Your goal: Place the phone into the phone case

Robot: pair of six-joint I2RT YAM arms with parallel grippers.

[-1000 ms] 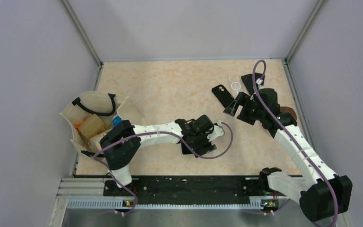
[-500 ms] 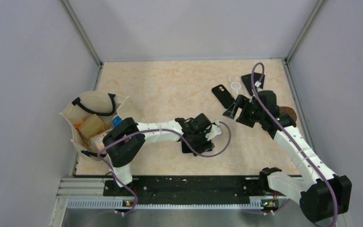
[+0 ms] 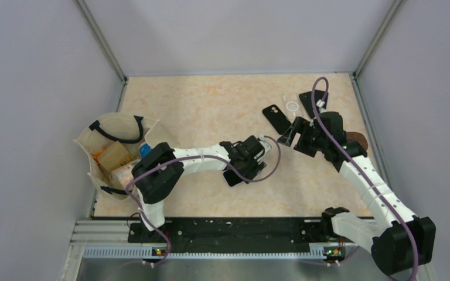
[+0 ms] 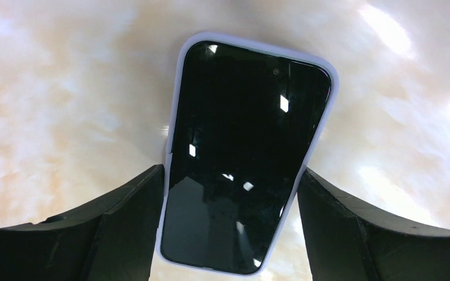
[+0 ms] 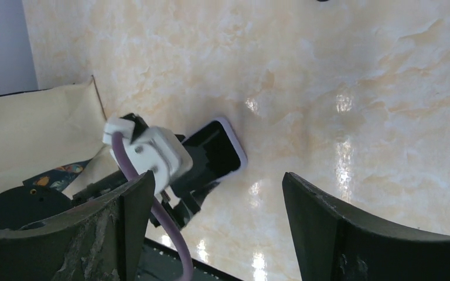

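Top view looks down over whole tabletop [image 3: 211, 111]; left wrist close above phone [image 4: 243, 152], right wrist sees it farther off.

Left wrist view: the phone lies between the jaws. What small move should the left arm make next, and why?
Probably part the left gripper's jaws a little and lift straight up. The phone lies flat on the table, and the lilac case rims every visible edge, so it looks seated. The jaws flank its long sides; whether they press on it is unclear.
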